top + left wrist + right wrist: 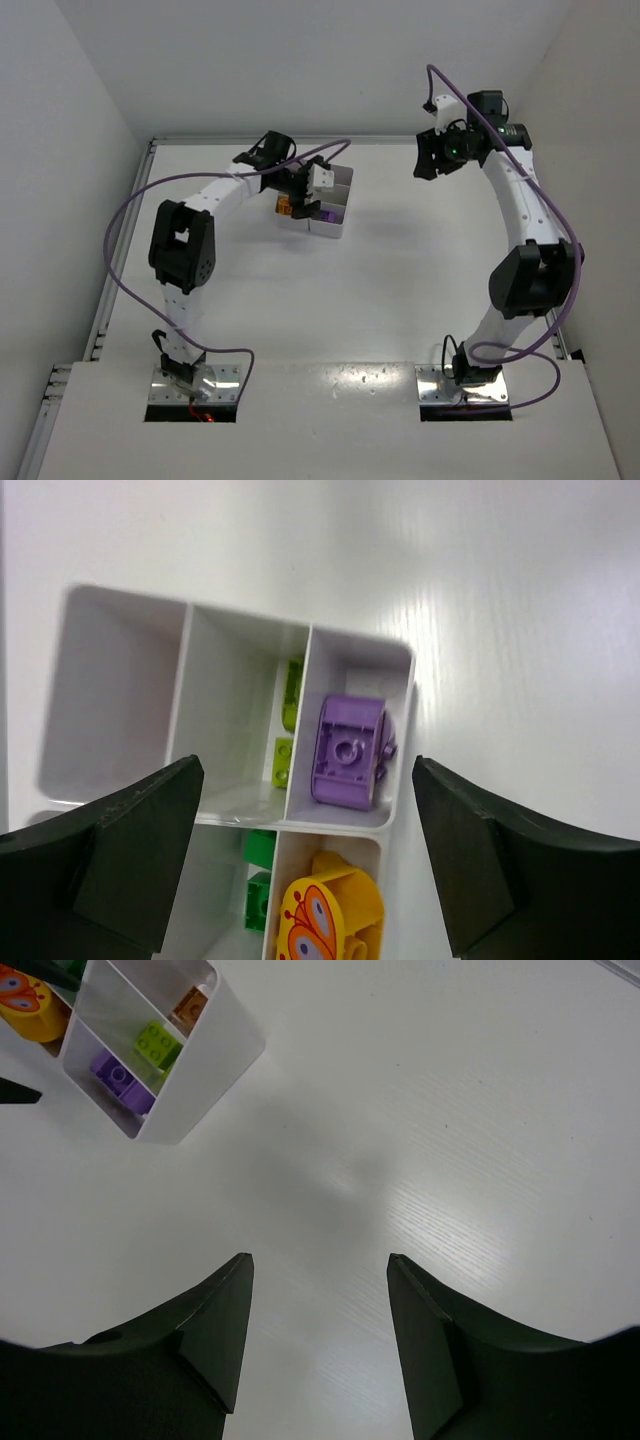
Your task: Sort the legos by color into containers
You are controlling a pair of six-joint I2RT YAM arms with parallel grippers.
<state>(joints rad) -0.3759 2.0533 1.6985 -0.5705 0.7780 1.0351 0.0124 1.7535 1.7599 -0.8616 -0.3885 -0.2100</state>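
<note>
We find the left gripper [308,765] wide open, empty, over the tray [120,695]; purple lego [348,752] at 3 o'clock from yellow lego [325,915] in the top view; right gripper [320,1260] open, empty.

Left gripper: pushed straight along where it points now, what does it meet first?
Most likely the purple brick in the corner compartment of the tray, nearly centred ahead of the open left gripper. Depth is unclear.

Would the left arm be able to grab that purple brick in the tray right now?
Probably yes: the left gripper hangs open right above the purple brick, with nothing covering it, though the white tray has compartment walls close around it.
</note>
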